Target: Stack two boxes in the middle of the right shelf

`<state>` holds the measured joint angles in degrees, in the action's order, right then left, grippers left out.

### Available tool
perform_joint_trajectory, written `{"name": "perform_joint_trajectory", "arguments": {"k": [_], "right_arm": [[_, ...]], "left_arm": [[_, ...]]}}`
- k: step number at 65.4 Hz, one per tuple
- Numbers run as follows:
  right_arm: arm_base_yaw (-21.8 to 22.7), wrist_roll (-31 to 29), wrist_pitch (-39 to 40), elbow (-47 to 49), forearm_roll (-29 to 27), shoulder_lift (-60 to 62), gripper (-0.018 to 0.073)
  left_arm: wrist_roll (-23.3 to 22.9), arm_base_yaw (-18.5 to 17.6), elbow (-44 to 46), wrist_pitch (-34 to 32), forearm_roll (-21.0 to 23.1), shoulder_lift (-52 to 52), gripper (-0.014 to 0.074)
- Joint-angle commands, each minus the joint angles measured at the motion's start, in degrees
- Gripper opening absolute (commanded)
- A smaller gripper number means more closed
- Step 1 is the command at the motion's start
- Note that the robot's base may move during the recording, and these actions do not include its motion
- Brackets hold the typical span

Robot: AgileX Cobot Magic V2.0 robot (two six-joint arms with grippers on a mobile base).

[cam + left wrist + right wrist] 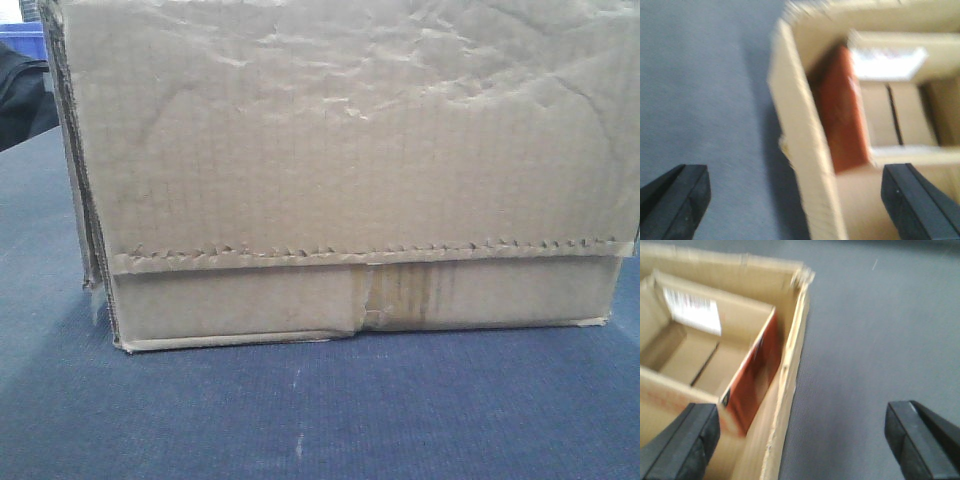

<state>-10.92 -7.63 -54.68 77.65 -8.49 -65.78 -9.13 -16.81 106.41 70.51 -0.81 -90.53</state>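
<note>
Looks like the grabbing step: left gripper point(792, 192) and right gripper point(800, 432) spread wide, each over a box point(340, 170) wall, low in frame. Next, pinch and lift together.

Grey surface point(880, 340) free beside both side walls of the box point(340, 170); smaller box point(752, 385) inside.

Probably a storeroom or lab workspace: a worn cardboard box point(340, 150) on grey-blue felt-like covering point(300, 420).
</note>
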Motion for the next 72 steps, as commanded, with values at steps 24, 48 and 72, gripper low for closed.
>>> {"name": "perform_joint_trajectory", "arguments": {"k": [24,48,72], "right_arm": [[-0.1,-1.3,-10.2,7.8,0.4,-17.5,0.0570],[-0.1,-1.3,-8.2,7.8,0.2,-26.9,0.0570],[-0.1,-1.3,-6.1,7.8,0.2,-28.1,0.0176]], "left_arm": [[-0.1,-3.5,-5.1,-0.5,0.2,-4.6,0.0589],[-2.0,-3.5,-11.0,-0.5,0.0,-8.7,0.0589],[-3.1,-3.5,-11.6,-0.5,0.2,-8.7,0.0165]]}}
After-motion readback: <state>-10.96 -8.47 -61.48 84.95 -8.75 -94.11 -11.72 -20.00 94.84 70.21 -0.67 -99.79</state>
